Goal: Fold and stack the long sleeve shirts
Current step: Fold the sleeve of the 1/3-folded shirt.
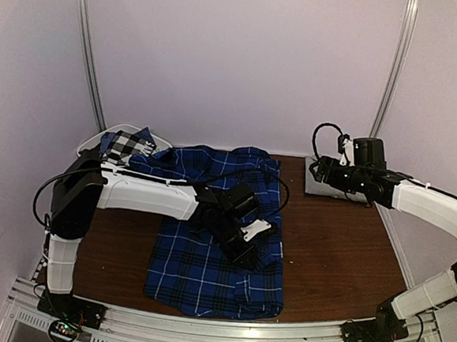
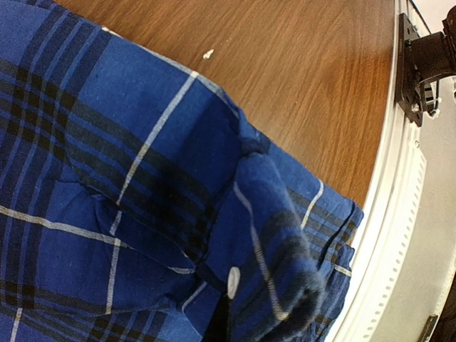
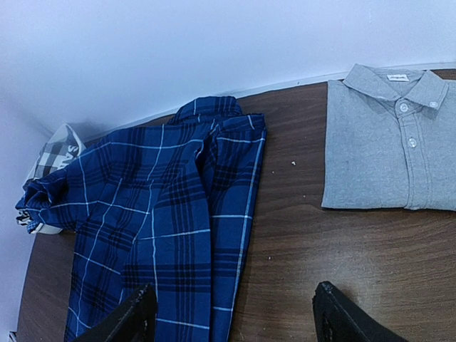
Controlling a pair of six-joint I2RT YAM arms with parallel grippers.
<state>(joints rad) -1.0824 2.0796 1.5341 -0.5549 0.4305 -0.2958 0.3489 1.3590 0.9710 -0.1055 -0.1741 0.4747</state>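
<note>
The blue plaid shirt point(image 1: 205, 272) lies spread on the middle of the table, and also shows in the right wrist view point(image 3: 157, 214). My left gripper point(image 1: 253, 244) sits on its right half, shut on a raised fold of the plaid cloth point(image 2: 285, 242) by a white button point(image 2: 233, 281); the cloth hides the fingers. The grey shirt point(image 3: 385, 142) lies folded at the back right point(image 1: 316, 187). My right gripper point(image 3: 239, 320) hangs open and empty above the table beside it. The black-and-white check shirt point(image 1: 124, 143) lies in the basket at the back left.
The white plastic basket point(image 1: 96, 138) stands at the back left corner. Bare wood point(image 1: 341, 243) lies between the plaid shirt and the grey shirt. The metal rail point(image 2: 399, 235) runs along the near edge, close to the plaid shirt's hem.
</note>
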